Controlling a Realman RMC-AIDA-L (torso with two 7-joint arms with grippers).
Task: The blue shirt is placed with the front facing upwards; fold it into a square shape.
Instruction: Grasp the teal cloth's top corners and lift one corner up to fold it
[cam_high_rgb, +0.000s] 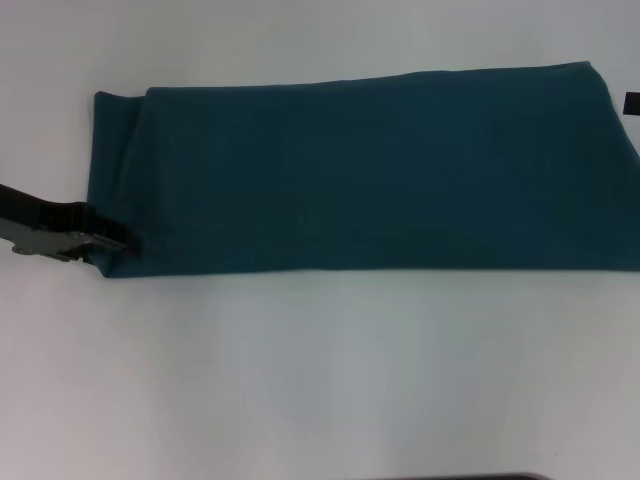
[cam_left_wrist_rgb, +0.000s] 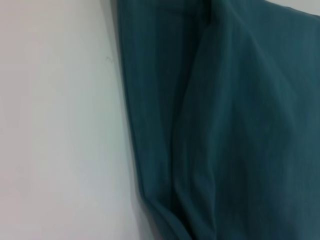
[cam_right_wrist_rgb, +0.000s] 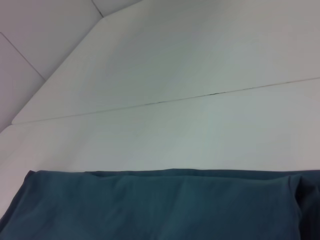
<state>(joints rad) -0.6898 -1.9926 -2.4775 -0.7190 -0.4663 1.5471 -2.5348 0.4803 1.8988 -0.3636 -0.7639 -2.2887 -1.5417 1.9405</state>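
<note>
The left gripper (cam_high_rgb: 118, 243) is at the near left corner of the dark teal-blue cotton shirt (cam_high_rgb: 380, 170), which stretches away to its right as a long folded band on the white table (cam_high_rgb: 320, 380).

You have the blue shirt (cam_high_rgb: 370, 170) lying flat on the counter (cam_high_rgb: 320, 370), folded into a long band that runs from the counter's left side across to its right edge, set toward the far half. Bare counter lies before it and behind it. Your left gripper (cam_high_rgb: 118, 243) sits at the shirt's near-left corner, touching the cloth there, with its arm reaching in from the left edge.
</note>
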